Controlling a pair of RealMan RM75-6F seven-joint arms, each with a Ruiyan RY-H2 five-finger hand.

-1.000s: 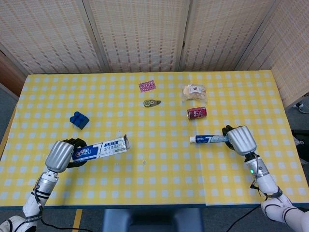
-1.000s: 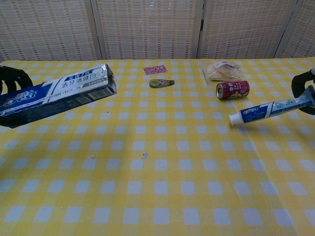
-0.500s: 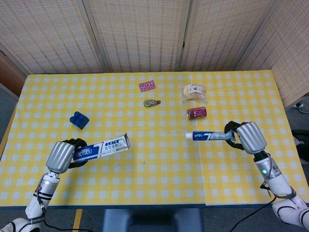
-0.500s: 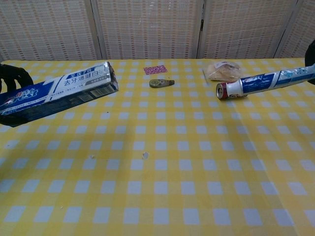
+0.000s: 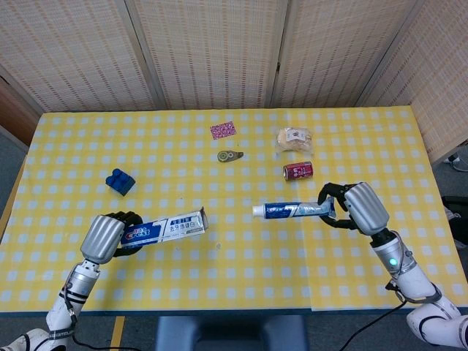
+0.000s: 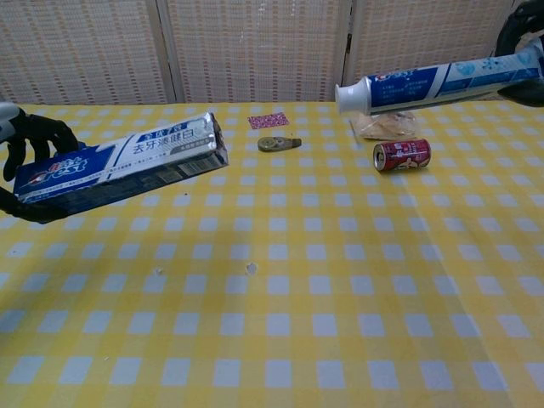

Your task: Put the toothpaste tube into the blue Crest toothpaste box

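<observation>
Head view shows your whole right hand (image 5: 358,208); chest view catches only its fingertips. Right hand is clamped on the toothpaste tube (image 5: 289,210), cap at 9 o'clock. Your left hand (image 5: 108,235) grips the toothpaste box (image 5: 167,227) above the worktop (image 5: 241,270). Tube and box have moved closer since before, gap remains.

L hand (image 5: 102,238) raised, fingers curled | R hand (image 5: 363,208) raised, fingers curled
</observation>
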